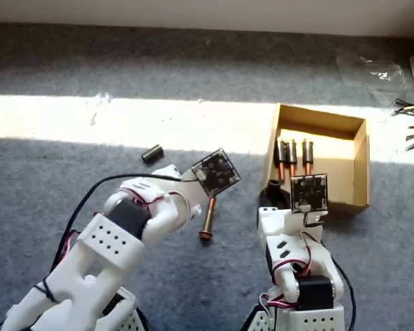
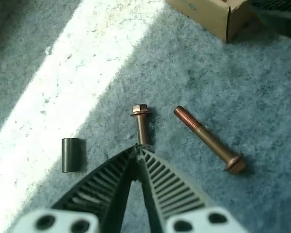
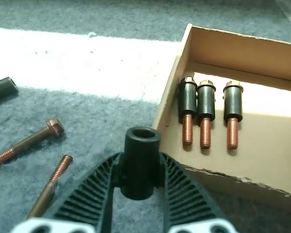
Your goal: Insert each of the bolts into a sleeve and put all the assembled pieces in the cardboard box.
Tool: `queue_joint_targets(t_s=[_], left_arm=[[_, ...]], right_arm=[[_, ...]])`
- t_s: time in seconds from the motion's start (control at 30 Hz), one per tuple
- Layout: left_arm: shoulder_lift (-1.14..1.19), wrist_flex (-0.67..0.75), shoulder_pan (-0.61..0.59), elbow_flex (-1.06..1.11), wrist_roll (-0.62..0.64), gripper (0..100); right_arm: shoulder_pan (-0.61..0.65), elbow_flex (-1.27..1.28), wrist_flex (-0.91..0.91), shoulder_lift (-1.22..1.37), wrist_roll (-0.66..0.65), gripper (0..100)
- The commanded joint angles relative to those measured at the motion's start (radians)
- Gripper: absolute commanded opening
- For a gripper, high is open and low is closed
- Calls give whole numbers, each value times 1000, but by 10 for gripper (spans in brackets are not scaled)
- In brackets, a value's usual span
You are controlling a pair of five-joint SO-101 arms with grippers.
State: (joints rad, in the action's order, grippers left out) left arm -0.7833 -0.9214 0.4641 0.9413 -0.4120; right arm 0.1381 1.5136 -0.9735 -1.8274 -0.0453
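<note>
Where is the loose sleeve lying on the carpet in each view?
High view: sleeve at the sunlit strip's edge, left of the box.
Left wrist view: sleeve at that edge, beside the left hand.
Right wrist view: sleeve at that edge, beyond a bolt.
Shared landmark: the box.

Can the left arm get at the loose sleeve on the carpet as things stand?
Probably yes: the left gripper is shut but empty, so its grip is free. The loose sleeve lies close beside it on bare carpet with nothing between.
</note>
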Motion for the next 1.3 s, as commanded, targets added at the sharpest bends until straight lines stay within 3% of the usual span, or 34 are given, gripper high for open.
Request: queue_joint_targets(t_s=[0.0,0.6,0.87,1.1,1.27], left_arm=[[160,75,10,-88,-18,8],[802,80,-73,-499,-57,8],[963,-77,-71,-694,-52,8],[1041,-232,-71,-848,49,34],[1064,-255,-71,-863,51,63]], right_arm=[[-10,-12,28,-10,11,4],[-5,15,28,-10,3,4],[-4,15,28,-10,3,4],[-4,16,28,-10,2,4],[-4,16,28,-10,2,4]])
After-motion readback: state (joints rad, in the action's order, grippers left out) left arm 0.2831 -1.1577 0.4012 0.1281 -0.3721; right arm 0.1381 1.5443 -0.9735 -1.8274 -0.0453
